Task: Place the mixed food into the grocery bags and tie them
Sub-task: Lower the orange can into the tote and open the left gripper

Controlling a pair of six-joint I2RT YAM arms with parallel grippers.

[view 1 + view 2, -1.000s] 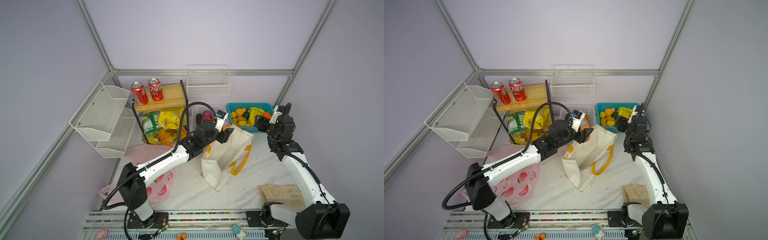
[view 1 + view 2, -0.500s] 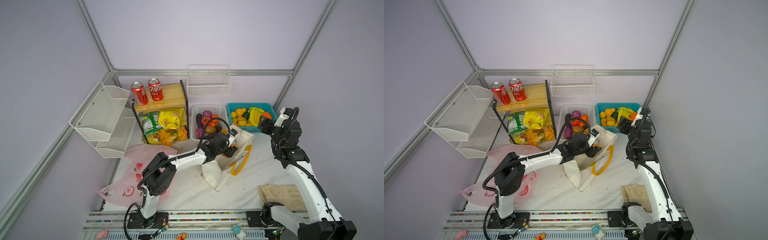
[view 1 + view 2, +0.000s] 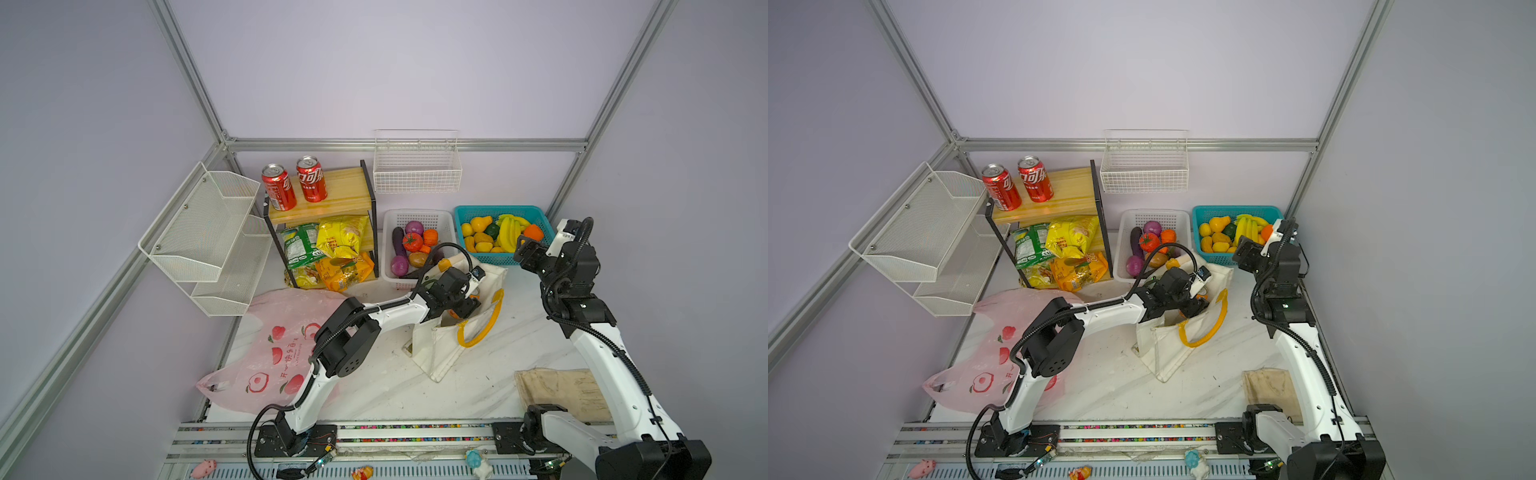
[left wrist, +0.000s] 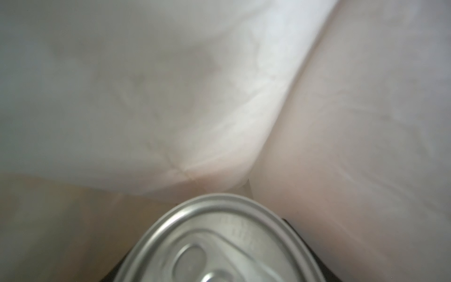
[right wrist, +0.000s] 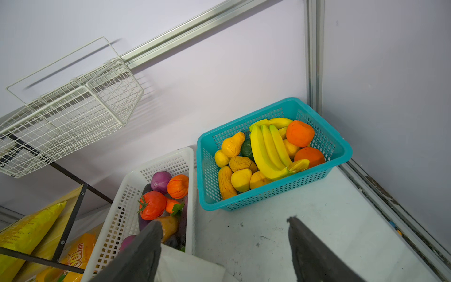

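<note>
Currently: left gripper (image 3: pixel 463 307) sits deep inside the white canvas tote (image 3: pixel 436 353), clamped on what is probably the orange soda can (image 4: pixel 219 246), only its silver lid showing; held low for a gentle set-down. Right gripper (image 5: pixel 224 222): jaws apart, empty, waiting beside the teal basket (image 5: pixel 275 199), clear of the tote.

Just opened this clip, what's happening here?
The left gripper is down inside the mouth of the white tote, closed on a soda can. The right gripper hangs open and empty above the table, near the teal fruit basket and the white vegetable basket. The pink bag lies on the table at the left, and two red cola cans stand on the wooden shelf. Nothing is tied yet.
</note>
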